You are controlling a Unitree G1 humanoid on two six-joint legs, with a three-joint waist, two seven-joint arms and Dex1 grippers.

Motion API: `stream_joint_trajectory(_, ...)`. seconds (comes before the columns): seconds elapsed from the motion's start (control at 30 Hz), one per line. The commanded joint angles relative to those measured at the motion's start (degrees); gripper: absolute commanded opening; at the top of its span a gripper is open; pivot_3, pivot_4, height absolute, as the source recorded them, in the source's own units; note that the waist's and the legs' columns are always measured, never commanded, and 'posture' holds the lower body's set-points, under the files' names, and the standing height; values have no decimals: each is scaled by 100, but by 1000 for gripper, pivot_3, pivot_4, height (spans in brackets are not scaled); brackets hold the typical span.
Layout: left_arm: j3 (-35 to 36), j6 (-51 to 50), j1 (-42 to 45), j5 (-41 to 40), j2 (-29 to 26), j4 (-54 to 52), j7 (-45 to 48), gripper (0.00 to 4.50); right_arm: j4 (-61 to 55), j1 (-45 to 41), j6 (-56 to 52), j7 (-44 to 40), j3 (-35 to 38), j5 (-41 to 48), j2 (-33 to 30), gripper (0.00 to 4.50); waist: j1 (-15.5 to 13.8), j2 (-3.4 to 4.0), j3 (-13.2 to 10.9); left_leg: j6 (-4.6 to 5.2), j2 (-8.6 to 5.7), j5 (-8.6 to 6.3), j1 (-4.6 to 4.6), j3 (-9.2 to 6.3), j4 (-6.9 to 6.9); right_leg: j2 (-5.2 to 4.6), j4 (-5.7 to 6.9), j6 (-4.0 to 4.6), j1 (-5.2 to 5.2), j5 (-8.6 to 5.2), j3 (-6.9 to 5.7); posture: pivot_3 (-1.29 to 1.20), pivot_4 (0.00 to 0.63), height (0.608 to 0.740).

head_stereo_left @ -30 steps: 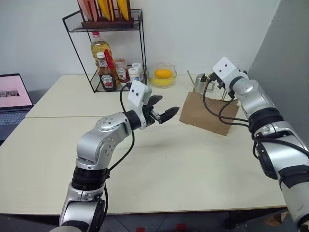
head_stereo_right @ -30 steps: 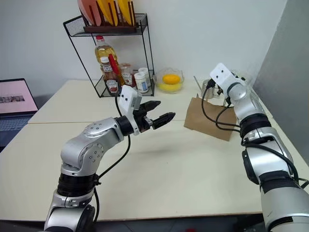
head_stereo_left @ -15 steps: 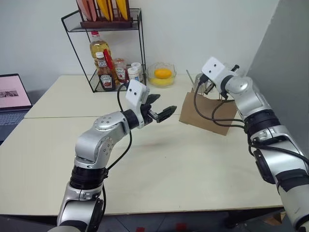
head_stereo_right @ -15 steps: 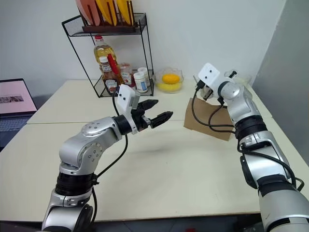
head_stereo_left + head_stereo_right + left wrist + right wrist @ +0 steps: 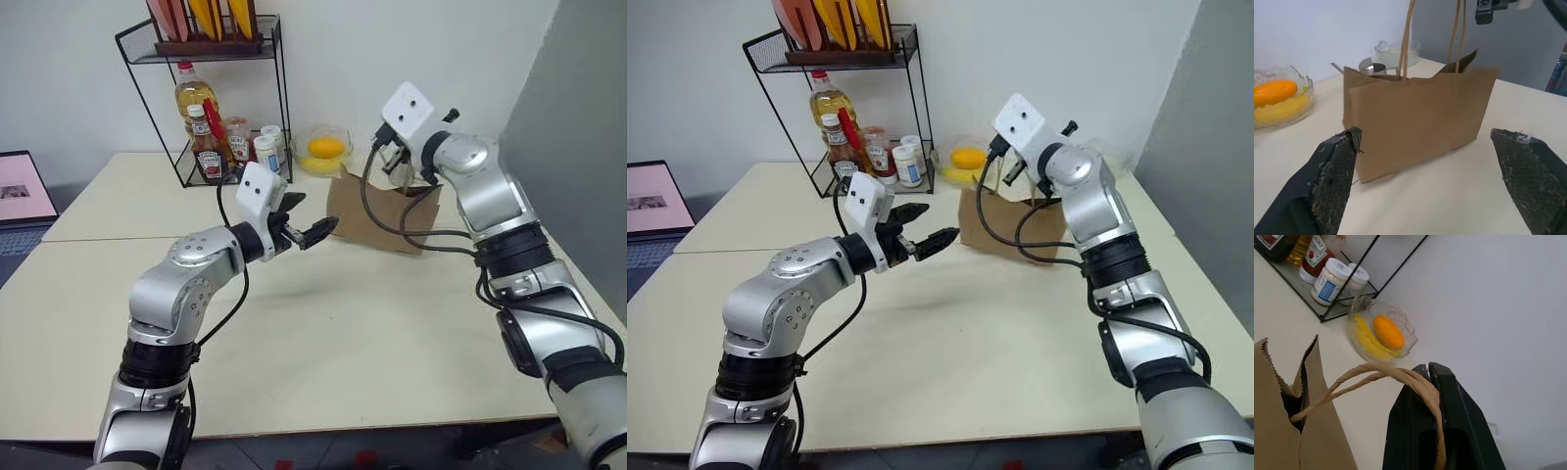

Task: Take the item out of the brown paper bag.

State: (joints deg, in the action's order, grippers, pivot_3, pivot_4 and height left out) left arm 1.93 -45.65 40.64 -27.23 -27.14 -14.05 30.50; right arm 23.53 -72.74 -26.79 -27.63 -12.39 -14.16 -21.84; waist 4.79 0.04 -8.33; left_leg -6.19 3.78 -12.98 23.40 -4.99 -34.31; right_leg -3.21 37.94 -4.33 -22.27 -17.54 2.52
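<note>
Right gripper [image 5: 1432, 382]: closed on a twine handle [image 5: 1376, 374] of the bag [image 5: 377, 211], near the table's [image 5: 392, 343] far edge. Left gripper [image 5: 1432, 166]: jaws spread wide, holding nothing, level, facing the bag's side. Bottles: on the wire rack.

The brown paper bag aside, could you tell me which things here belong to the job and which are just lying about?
Job:
- brown paper bag, twine handles pinched in the shut right gripper
- left gripper, open, facing the bag

Lying about:
- wire rack with oil bottle and ketchup bottle
- glass bowl
- laptop
</note>
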Motion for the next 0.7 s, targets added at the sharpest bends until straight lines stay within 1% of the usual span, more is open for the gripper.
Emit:
stream_joint_trajectory(0.03, 174, 31, 134, -49, -74, -232, -38, 4500, -645, -82, -199, -14, 114, 119, 171, 13, 0, 0, 0, 0, 0, 0, 1, 0, 0, 0, 0, 0, 0, 0, 0, 0, 150, 740)
stream_joint_trajectory(0.13, 169, 35, 149, -40, -57, -221, -58, 4500, -805, -86, -344, -21, 25, 136, 440, 13, 11, 0, 0, 0, 0, 0, 1, -1, -1, 0, 1, 1, -1, -1, -1, 0, 150, 740)
stream_joint_trajectory(0.33, 181, 41, 88, -51, -47, -265, -85, 4500, -904, -314, -491, -30, 38, 195, 716, 13, 14, 0, 0, 0, 0, 0, 2, -2, -2, 0, 4, 4, -2, -3, -2, 0, 150, 740)
stream_joint_trajectory(0.7, 232, 44, 35, -55, -133, -297, -97, 4500, -1125, -247, -670, -120, -85, 273, 1024, 13, 23, 1, 0, 0, 0, 0, 2, -2, -4, 0, 10, 8, -3, -10, -2, 0, 150, 740)
